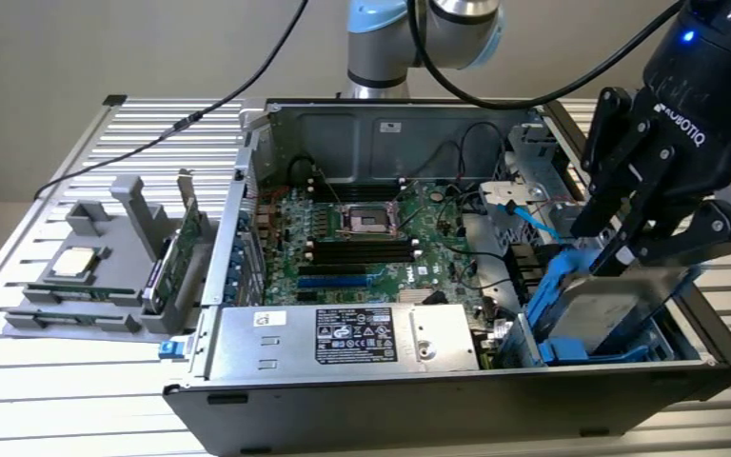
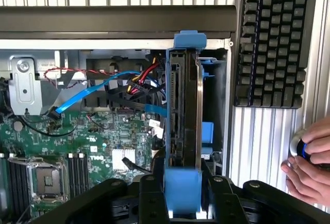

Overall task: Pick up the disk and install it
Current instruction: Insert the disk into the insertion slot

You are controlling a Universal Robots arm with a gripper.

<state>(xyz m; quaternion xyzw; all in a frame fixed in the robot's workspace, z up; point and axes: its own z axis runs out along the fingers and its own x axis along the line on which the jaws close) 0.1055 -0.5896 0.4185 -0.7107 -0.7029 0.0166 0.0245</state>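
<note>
- The disk stands on edge, partly down in the drive bay at the case's corner on the exterior view's right. Upright like this, its thin side lines up with the slot.
- The gripper is opening around the upper end of the disk's blue frame, a finger on each flat side, and the disk stands straight below it. The wrist view shows the disk edge-on, running away from the gripper.
- A blue cable and red and black wires bunch just beside the bay, on the motherboard side. They look near enough to snag.
- The power supply sits along the case's near wall, beside the bay.
- Outside the case, a keyboard lies on the slatted table, and a person's hand rests near it.
- A grey holder with a chip and cards stands well apart, on the exterior view's left.
</note>
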